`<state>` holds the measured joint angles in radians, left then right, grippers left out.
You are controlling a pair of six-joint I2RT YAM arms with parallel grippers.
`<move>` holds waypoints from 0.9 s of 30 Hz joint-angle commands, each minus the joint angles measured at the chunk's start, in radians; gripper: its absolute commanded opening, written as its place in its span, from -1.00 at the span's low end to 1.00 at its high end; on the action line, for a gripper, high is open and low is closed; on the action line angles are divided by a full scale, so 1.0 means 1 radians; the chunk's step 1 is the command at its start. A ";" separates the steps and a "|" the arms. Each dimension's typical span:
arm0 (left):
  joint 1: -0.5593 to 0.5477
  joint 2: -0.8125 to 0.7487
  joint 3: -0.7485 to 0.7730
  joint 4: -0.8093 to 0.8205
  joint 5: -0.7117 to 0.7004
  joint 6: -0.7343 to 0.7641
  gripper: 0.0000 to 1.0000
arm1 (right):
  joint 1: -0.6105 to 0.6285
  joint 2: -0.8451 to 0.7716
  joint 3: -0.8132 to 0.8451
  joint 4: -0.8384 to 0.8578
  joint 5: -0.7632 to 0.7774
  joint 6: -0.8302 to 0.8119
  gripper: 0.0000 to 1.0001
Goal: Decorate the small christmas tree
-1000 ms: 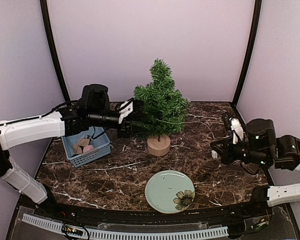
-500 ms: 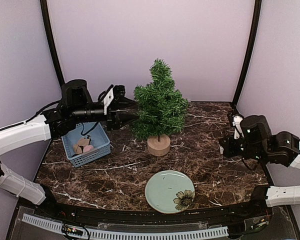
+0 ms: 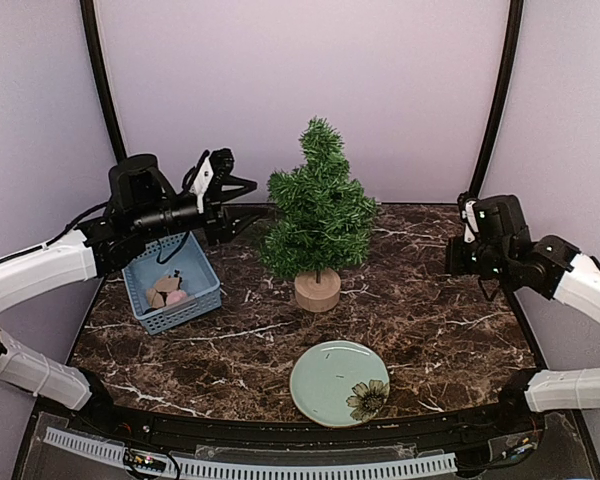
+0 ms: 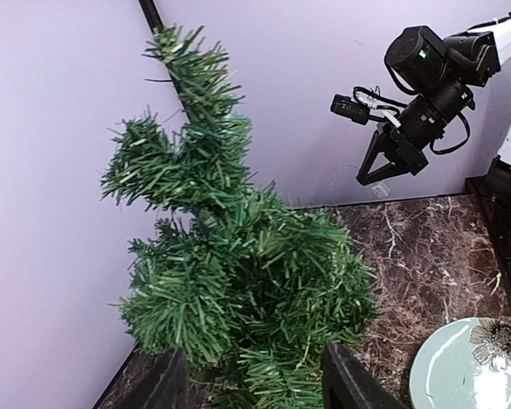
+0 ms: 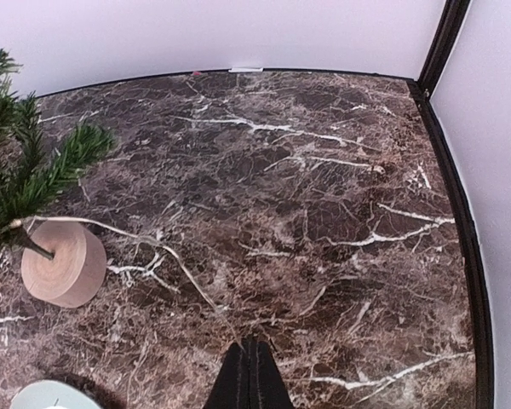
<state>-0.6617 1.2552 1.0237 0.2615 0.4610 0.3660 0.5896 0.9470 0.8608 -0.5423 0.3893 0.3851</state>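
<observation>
We are seeing white shells [image 3: 40,272] over black joints [image 3: 140,185]. The left gripper [image 3: 252,198] and right gripper [image 5: 250,348] are showing black fingers.

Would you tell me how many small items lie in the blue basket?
3: two brownish pieces, one pink piece, clustered at the basket's near end; more may be hidden.

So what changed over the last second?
The left fingers drew back leftward and up, out of the tree branches, and are open and empty. The right fingers, shut, moved back toward the far wall. The tree, basket and plate stayed put.
</observation>
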 commanded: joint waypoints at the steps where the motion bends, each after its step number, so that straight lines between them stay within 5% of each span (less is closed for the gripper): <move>1: 0.040 -0.030 -0.012 0.041 -0.066 -0.067 0.11 | -0.062 0.066 0.071 0.169 -0.083 -0.124 -1.00; 15: 0.267 0.099 0.174 0.035 0.025 -0.413 0.13 | -0.091 0.417 0.266 0.452 -0.154 -0.551 -1.00; 21: 0.359 0.226 0.279 0.084 0.166 -0.549 0.19 | -0.114 0.474 0.184 0.738 -0.221 -0.724 -1.00; 27: 0.395 0.374 0.426 0.087 0.316 -0.568 0.32 | -0.171 0.540 0.116 1.053 -0.452 -0.774 -1.00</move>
<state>-0.2771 1.5757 1.3575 0.3157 0.6315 -0.1547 0.4522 1.4437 1.0050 0.2180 0.1062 -0.3187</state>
